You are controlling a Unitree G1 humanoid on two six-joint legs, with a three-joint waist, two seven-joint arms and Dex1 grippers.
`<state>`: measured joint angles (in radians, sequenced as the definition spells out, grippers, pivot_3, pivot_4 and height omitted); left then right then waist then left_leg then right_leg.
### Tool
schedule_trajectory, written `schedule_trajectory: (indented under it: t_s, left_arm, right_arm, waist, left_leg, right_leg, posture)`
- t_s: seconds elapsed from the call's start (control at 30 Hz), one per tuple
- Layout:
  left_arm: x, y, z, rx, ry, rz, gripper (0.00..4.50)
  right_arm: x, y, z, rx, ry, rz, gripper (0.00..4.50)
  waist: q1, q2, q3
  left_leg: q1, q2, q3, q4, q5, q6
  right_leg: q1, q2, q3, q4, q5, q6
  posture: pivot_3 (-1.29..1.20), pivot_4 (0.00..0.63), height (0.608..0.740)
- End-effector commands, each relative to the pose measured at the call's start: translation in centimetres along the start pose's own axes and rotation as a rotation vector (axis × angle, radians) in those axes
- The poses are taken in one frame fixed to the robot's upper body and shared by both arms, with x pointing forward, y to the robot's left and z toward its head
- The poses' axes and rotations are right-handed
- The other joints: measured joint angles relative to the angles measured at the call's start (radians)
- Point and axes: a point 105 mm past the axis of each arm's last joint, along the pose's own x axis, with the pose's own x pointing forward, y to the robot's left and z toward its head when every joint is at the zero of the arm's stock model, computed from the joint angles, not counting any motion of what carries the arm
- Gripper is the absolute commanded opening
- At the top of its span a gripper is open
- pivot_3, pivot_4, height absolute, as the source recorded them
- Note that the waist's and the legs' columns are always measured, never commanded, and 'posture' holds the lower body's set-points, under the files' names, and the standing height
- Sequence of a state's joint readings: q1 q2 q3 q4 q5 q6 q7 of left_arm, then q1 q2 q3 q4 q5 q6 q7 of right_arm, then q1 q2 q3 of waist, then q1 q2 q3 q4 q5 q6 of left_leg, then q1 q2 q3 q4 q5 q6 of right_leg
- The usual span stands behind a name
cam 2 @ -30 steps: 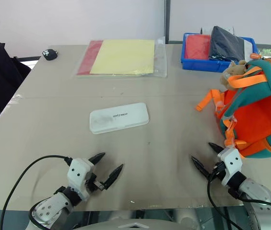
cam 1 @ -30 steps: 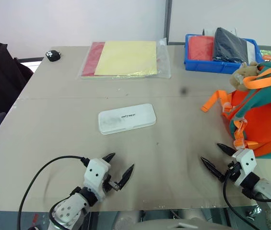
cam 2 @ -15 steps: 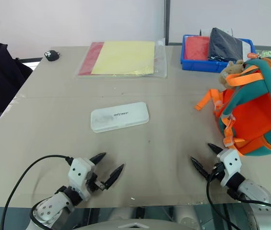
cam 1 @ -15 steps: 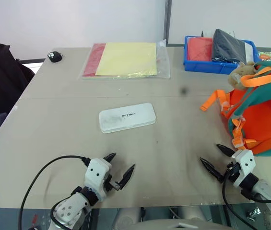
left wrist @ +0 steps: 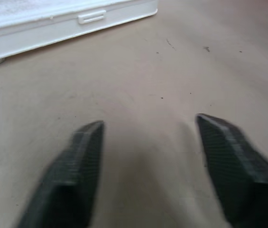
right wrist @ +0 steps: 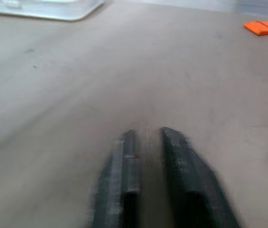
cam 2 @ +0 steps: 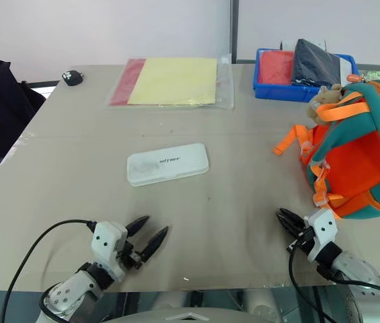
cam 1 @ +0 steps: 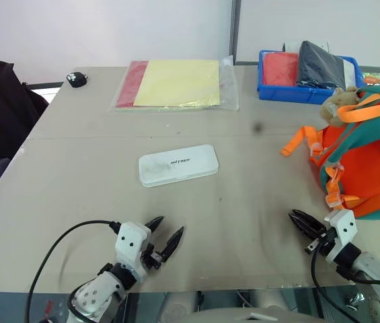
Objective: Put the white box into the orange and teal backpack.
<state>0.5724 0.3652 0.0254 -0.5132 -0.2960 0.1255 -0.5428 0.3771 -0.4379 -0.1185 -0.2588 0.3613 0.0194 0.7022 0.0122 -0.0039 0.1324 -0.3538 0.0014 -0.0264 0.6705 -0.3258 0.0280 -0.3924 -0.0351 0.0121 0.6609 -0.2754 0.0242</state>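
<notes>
White hard plastic, by the look of it: the white box [cam 1: 178,165] lies flat near the middle of the table [cam 1: 75,168], well apart from both grippers, with small dark lettering on its lid and a small latch tab on the long side facing the robot.

Left gripper [cam 1: 163,238]: low at the near table edge, jaws apart at a moderate gap, nothing between them, box ahead of it.

Handling, as judged: box likely stiff and light, with a smooth lid that may slip under hard fingertips. Best hold is probably across the short width, fingers on the two long edges near mid-length. The low profile leaves little edge to bite.

Right gripper [cam 2: 288,225]: low at the near edge, jaws nearly together with a thin slit between, empty.

Orange and teal backpack [cam 2: 358,161]: lies at the right side of the table, its straps and red back panel toward the centre. Soft fabric; the opening may sag during insertion.
</notes>
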Motion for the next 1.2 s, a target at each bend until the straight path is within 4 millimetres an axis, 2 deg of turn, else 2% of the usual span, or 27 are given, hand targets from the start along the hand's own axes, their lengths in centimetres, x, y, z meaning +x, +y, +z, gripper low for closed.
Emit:
schedule_trajectory:
  t_s: [0.03, 0.07, 0.17, 0.2, 0.27, 0.37, 0.4, 0.53, 0.57, 0.67, 0.73, 0.8, 0.83, 0.9, 0.93, 1.0, 1.03, 1.07, 1.1, 1.13, 1.2]
  left_arm:
    - [-0.1, -0.5, 1.1, 0.04, -0.034, -0.029, 3.89]
    - [-0.1, -0.4, 1.2, 0.037, -0.043, -0.016, 4.39]
    - [-0.2, 0.3, 1.4, 0.034, -0.057, 0.012, 4.5]
    - [-0.4, 0.8, 1.4, 0.036, -0.054, 0.019, 4.5]
    - [-0.8, 2.2, 1.3, 0.068, -0.033, 0.032, 4.5]
    - [-1.5, 7.1, 2.0, 0.113, -0.023, 0.159, 4.5]
    - [-1.7, 8.1, 2.4, 0.125, -0.027, 0.186, 4.5]
    - [-2.5, 14.2, 4.0, 0.188, -0.018, 0.334, 4.5]
    - [-2.5, 15.2, 4.1, 0.203, -0.009, 0.362, 4.5]
    - [-1.7, 17.6, 4.5, 0.221, 0.006, 0.433, 4.5]
    - [0.6, 18.3, 4.7, 0.213, 0.019, 0.421, 4.5]
    - [2.6, 18.4, 4.8, 0.201, 0.02, 0.399, 4.5]
    - [3.3, 18.3, 4.8, 0.192, 0.023, 0.38, 4.25]
    - [4.8, 18.1, 4.7, 0.186, 0.035, 0.351, 3.62]
    - [5.4, 18.0, 4.8, 0.184, 0.034, 0.337, 3.24]
    - [6.2, 17.7, 4.9, 0.189, 0.03, 0.319, 2.16]
    - [6.6, 17.4, 4.9, 0.196, 0.031, 0.305, 1.6]
    - [6.9, 17.1, 5.0, 0.208, 0.033, 0.287, 0.84]
    - [7.4, 16.6, 5.1, 0.215, 0.026, 0.266, 0.65]
    - [7.9, 16.0, 5.2, 0.22, 0.017, 0.234, 0.13]
    - [8.8, 14.7, 5.2, 0.227, 0.011, 0.174, 0.06]
  right_arm:
    - [0.0, 0.0, 1.0, -0.028, -0.035, 0.003, 2.39]
    - [0.0, -0.1, 1.1, -0.031, -0.036, -0.002, 2.88]
    - [0.2, -0.1, 1.1, -0.022, -0.031, -0.006, 4.36]
    - [0.3, -0.1, 1.1, -0.029, -0.022, -0.003, 4.46]
    - [0.8, -0.4, 1.5, -0.046, -0.015, -0.002, 4.46]
    - [2.4, -1.8, 3.2, -0.065, -0.047, -0.025, 4.46]
    - [2.9, -2.1, 3.7, -0.067, -0.055, -0.032, 4.46]
    - [6.9, -2.9, 5.1, -0.118, -0.023, -0.034, 4.46]
    - [7.7, -3.0, 5.2, -0.135, -0.01, -0.036, 4.46]
    - [10.1, -4.0, 6.1, -0.099, -0.003, -0.09, 4.46]
    - [12.6, -4.6, 7.1, -0.074, -0.021, -0.147, 4.46]
    - [14.1, -4.2, 7.9, -0.054, -0.048, -0.149, 3.95]
    - [14.7, -4.0, 7.9, -0.062, -0.044, -0.145, 3.7]
    - [15.8, -3.0, 7.9, -0.106, -0.034, -0.113, 2.72]
    - [16.3, -2.5, 8.0, -0.113, -0.037, -0.098, 2.33]
    - [16.9, -1.8, 8.2, -0.107, -0.045, -0.078, 1.24]
    - [17.2, -1.4, 8.3, -0.11, -0.049, -0.064, 0.68]
    - [17.3, -1.0, 8.3, -0.112, -0.05, -0.05, 0.06]
    - [17.6, -0.3, 8.4, -0.121, -0.049, -0.02, 0.02]
    - [17.9, 0.5, 8.4, -0.129, -0.049, 0.007, 0.0]
    - [18.6, 1.7, 8.6, -0.126, -0.054, 0.035, 0.0]
  waist:
    - [0.0, 0.0, 0.0]
    - [0.0, 0.0, 0.0]
    - [0.0, 0.0, 0.0]
    - [0.0, 0.0, 0.0]
    - [0.0, 0.0, 0.0]
    - [-0.003, 0.0, 0.001]
    - [-0.003, 0.0, 0.001]
    - [-0.005, -0.001, 0.001]
    - [-0.006, -0.001, 0.001]
    - [-0.006, -0.001, 0.001]
    - [-0.006, -0.001, 0.001]
    - [-0.006, -0.001, 0.001]
    - [-0.007, -0.001, 0.001]
    - [-0.014, -0.002, 0.001]
    - [-0.016, -0.002, 0.001]
    - [-0.026, -0.002, 0.001]
    - [-0.031, -0.002, 0.001]
    - [-0.032, -0.002, 0.001]
    - [-0.035, -0.002, 0.001]
    - [-0.035, -0.002, 0.001]
    - [-0.037, -0.002, 0.001]
  left_leg:
    - [0.0, 0.0, 0.0, 0.0, 0.0, 0.0]
    - [0.0, 0.0, 0.0, 0.0, 0.0, 0.0]
    - [0.0, 0.0, 0.0, 0.0, 0.0, 0.0]
    - [0.0, 0.0, 0.0, 0.0, 0.0, 0.0]
    - [0.0, 0.0, 0.0, 0.0, 0.0, 0.0]
    - [0.001, 0.0, 0.0, 0.0, 0.0, 0.0]
    - [0.002, 0.0, 0.0, 0.0, 0.0, 0.0]
    - [0.002, 0.0, 0.0, 0.0, 0.001, -0.001]
    - [0.003, 0.0, 0.0, 0.001, 0.001, -0.001]
    - [0.002, -0.001, 0.0, 0.001, 0.003, -0.004]
    - [0.001, -0.002, 0.0, 0.0, 0.004, -0.006]
    - [-0.004, -0.003, -0.002, 0.001, 0.004, -0.007]
    - [-0.005, -0.003, -0.003, 0.002, 0.004, -0.007]
    - [-0.009, -0.005, -0.003, 0.002, 0.004, -0.007]
    - [-0.01, -0.005, -0.003, 0.001, 0.004, -0.007]
    - [-0.011, -0.006, -0.003, 0.001, 0.004, -0.007]
    - [-0.011, -0.006, -0.003, 0.001, 0.004, -0.007]
    - [-0.011, -0.006, -0.003, 0.001, 0.004, -0.007]
    - [-0.011, -0.006, -0.003, 0.001, 0.004, -0.007]
    - [-0.011, -0.006, -0.003, 0.001, 0.004, -0.007]
    - [-0.01, -0.006, -0.004, 0.001, 0.005, -0.008]
  right_leg:
    - [0.0, 0.0, 0.0, 0.0, 0.0, 0.0]
    - [0.0, 0.0, 0.0, 0.0, 0.0, 0.0]
    - [0.0, 0.0, 0.0, 0.0, 0.0, 0.0]
    - [0.0, 0.0, 0.0, 0.0, 0.0, 0.0]
    - [0.0, 0.0, 0.0, 0.0, 0.0, 0.0]
    - [0.0, 0.001, 0.0, 0.001, 0.0, 0.0]
    - [0.0, 0.001, 0.0, 0.002, 0.0, 0.0]
    - [0.0, 0.002, 0.0, 0.003, 0.0, 0.0]
    - [0.0, 0.002, 0.0, 0.003, 0.0, 0.0]
    - [0.0, 0.002, 0.0, 0.003, 0.001, 0.0]
    - [-0.001, 0.001, -0.001, 0.002, 0.001, 0.0]
    - [-0.005, 0.0, -0.002, 0.002, 0.001, 0.001]
    - [-0.006, 0.0, -0.003, 0.002, 0.001, 0.001]
    - [-0.01, -0.001, -0.003, 0.002, 0.001, 0.002]
    - [-0.011, -0.002, -0.003, 0.002, 0.002, 0.002]
    - [-0.012, -0.002, -0.003, 0.003, 0.001, 0.002]
    - [-0.012, -0.003, -0.002, 0.003, 0.001, 0.002]
    - [-0.013, -0.003, -0.002, 0.002, 0.001, 0.002]
    - [-0.013, -0.003, -0.002, 0.002, 0.001, 0.002]
    - [-0.013, -0.003, -0.002, 0.003, 0.001, 0.002]
    - [-0.013, -0.003, -0.002, 0.004, 0.002, 0.002]
  posture:
    - [0.0, 0.15, 0.74]
    - [0.0, 0.15, 0.74]
    - [0.0, 0.15, 0.74]
    - [0.0, 0.15, 0.74]
    - [0.0, 0.15, 0.74]
    - [0.0, 0.15, 0.74]
    - [0.0, 0.15, 0.74]
    - [0.0, 0.15, 0.74]
    - [0.0, 0.15, 0.74]
    - [0.0, 0.15, 0.74]
    - [0.0, 0.15, 0.74]
    - [0.0, 0.15, 0.74]
    - [0.0, 0.15, 0.74]
    - [0.0, 0.15, 0.74]
    - [0.0, 0.15, 0.74]
    - [0.0, 0.15, 0.74]
    - [0.0, 0.15, 0.74]
    - [0.0, 0.15, 0.74]
    - [0.0, 0.15, 0.74]
    - [0.0, 0.15, 0.74]
    - [0.0, 0.15, 0.74]
